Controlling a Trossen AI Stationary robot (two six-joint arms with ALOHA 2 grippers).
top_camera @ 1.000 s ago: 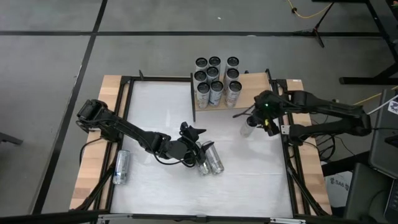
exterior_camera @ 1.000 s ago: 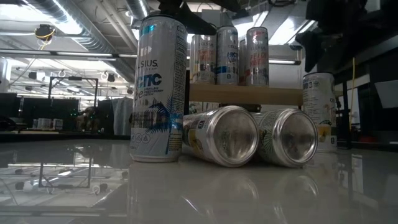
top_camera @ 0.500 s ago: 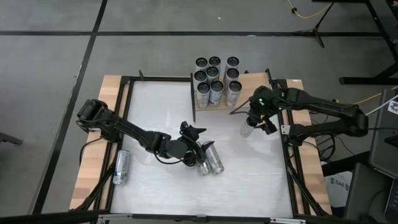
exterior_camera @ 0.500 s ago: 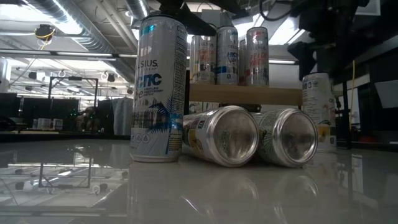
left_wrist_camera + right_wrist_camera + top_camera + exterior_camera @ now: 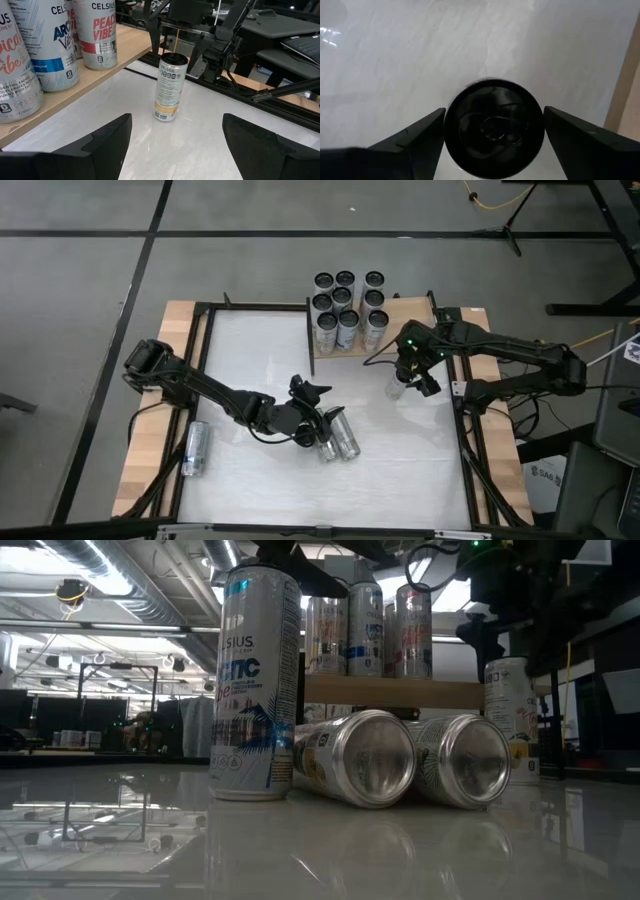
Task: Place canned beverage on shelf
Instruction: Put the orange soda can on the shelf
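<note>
Cans stand packed on the shelf (image 5: pixel 395 328) at twelve o'clock on the table. Just off its corner, at two o'clock, one upright can (image 5: pixel 170 87) waits on the white top; the right gripper (image 5: pixel 408 370) hangs directly over it, fingers spread either side, not gripping. The left gripper (image 5: pixel 318 423), open and empty, sits mid-table beside two toppled cans (image 5: pixel 405 758).

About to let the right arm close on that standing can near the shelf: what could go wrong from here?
1. The right gripper straddles the upright white-and-orange can with open fingers; if off-centre, one finger may tip it.
2. The pale wooden shelf already holds nine upright cans, so the free space lies at its right end; a careless placement might knock them.
3. The left gripper waits open by two silver cans lying on their sides, which could roll.
</note>
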